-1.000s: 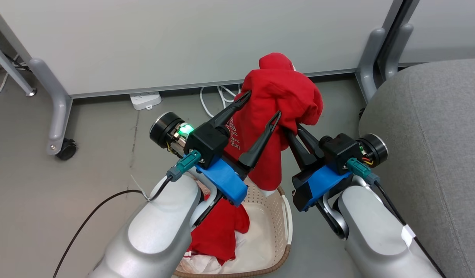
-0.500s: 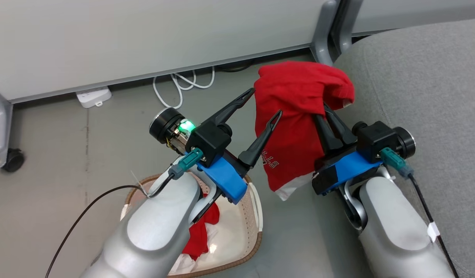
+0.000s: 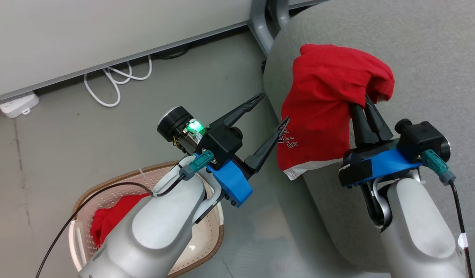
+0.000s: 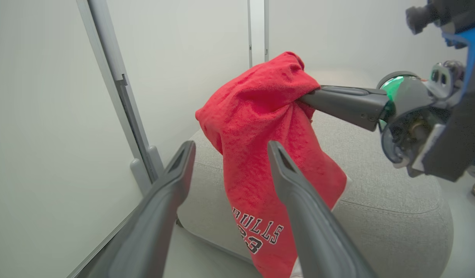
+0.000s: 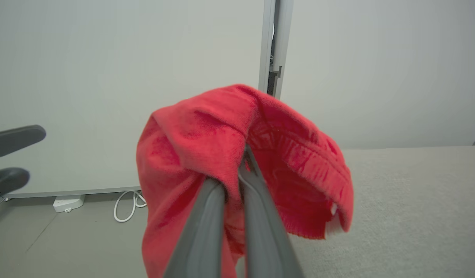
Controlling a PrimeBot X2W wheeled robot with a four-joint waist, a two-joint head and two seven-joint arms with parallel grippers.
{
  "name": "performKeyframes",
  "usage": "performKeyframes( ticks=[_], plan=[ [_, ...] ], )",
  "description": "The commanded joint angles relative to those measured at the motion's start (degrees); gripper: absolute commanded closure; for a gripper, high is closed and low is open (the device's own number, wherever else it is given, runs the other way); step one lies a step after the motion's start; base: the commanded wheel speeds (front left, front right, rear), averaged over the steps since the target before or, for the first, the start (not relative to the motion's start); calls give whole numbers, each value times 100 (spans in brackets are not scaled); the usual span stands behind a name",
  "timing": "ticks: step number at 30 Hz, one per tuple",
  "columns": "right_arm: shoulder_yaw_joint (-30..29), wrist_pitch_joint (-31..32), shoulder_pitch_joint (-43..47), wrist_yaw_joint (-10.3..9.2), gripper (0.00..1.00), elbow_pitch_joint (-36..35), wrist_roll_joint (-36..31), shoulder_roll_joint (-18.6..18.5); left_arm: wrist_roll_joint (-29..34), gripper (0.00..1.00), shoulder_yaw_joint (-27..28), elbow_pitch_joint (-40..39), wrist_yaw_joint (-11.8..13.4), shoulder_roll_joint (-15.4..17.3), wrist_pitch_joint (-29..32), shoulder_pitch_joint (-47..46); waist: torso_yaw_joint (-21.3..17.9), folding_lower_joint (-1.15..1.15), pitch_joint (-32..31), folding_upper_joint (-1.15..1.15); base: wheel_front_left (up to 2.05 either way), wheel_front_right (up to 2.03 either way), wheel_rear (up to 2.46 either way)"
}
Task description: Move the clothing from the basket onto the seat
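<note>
A red garment (image 3: 326, 104) with white lettering and a white hem hangs from my right gripper (image 3: 367, 112), which is shut on its bunched top. It dangles over the left edge of the grey seat (image 3: 423, 46), its hem beside the seat's side. The right wrist view shows the fingers (image 5: 206, 216) pinched together inside the cloth (image 5: 191, 154). To the garment's left, my left gripper (image 3: 273, 108) stands open and holds nothing; its view shows the garment (image 4: 260, 154) just beyond the spread fingers. The basket (image 3: 87, 197) sits at the lower left, partly under my left forearm, with more red clothing (image 3: 110, 220) in it.
A white partition runs along the back, with grey post feet (image 3: 260, 27) close to the seat's corner. A coiled white cable (image 3: 114, 83) and a white power strip (image 3: 15, 105) lie on the grey floor by the partition. Open floor separates basket and seat.
The camera has swung right, so the basket sits further left in the picture. My right gripper has carried the red garment from above the basket to the seat's edge. The left gripper stays open.
</note>
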Motion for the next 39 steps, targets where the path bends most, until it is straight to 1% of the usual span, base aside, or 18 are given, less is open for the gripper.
performKeyframes(
  ticks=[1,9,16,23,28,31,35,39],
  plan=[
    [-26,-5,76,-4,100,-54,-25,33,-12,0,-3,26,-9,60,-17,-71,-227,0,97,0,0,0,0],
    [-462,-5,396,-4,100,-299,27,97,-93,0,-253,86,-10,72,-17,-122,-681,0,194,0,0,0,0],
    [-748,-4,680,-4,100,-435,98,138,-131,0,-359,130,-8,77,-17,-56,-876,0,253,0,0,0,0],
    [-836,-4,811,-4,100,-493,156,152,-145,0,-432,127,-8,82,-17,-107,-883,0,303,0,0,0,0],
    [-849,-4,701,-4,100,-552,214,152,-127,0,-430,66,-2,108,-17,-148,-841,0,364,0,0,0,0],
    [-911,-4,534,-4,100,-640,123,152,-103,0,-404,9,29,138,-17,-171,-823,0,451,0,0,0,0],
    [-1077,-5,181,-4,100,-922,-1,135,-66,0,-360,-120,75,191,-17,-264,-768,0,731,0,0,0,0],
    [-1330,-4,-354,-5,100,-1199,-46,-122,6,0,-373,-219,98,272,6,-400,-700,0,1101,0,0,0,0]
  ],
)
